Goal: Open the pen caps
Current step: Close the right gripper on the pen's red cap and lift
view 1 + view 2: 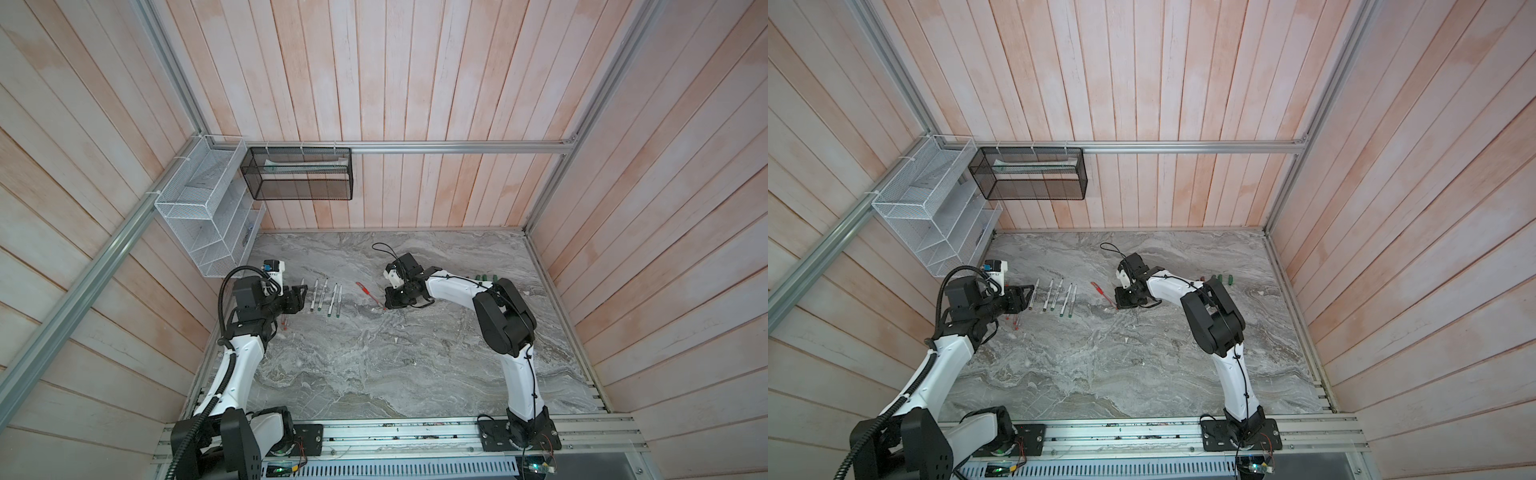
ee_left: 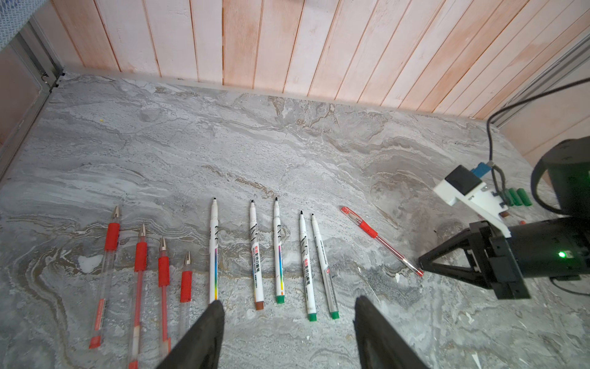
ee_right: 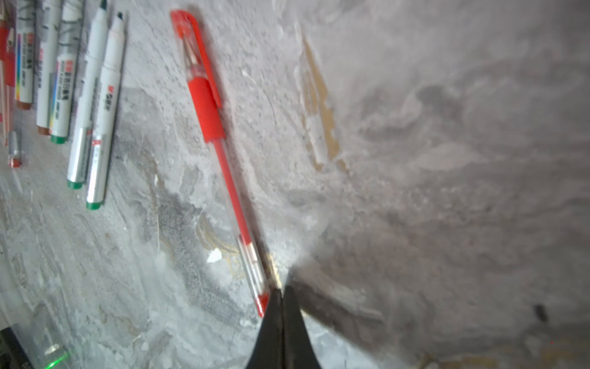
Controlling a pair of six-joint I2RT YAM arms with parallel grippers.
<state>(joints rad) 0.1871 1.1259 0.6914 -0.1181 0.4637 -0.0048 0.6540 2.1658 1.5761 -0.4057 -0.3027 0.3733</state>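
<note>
One red gel pen (image 3: 220, 153) lies slantwise on the marble table (image 1: 374, 365), its red clip cap (image 3: 191, 38) still on; it also shows in both top views (image 1: 369, 294) (image 1: 1104, 295). My right gripper (image 3: 282, 292) (image 1: 385, 307) is shut, empty, its tips against the pen's rear end. Loose green caps (image 1: 484, 277) (image 2: 518, 198) stand behind the right arm. My left gripper (image 2: 287, 303) (image 1: 306, 296) hangs open over the rear ends of several uncapped white markers (image 2: 277, 252). Several uncapped red gel pens (image 2: 140, 255) lie beside them.
A white wire basket (image 1: 199, 208) and a black mesh basket (image 1: 297, 174) hang on the back left walls. Wooden walls close three sides. An aluminium rail (image 1: 395, 436) with both arm bases runs along the front edge.
</note>
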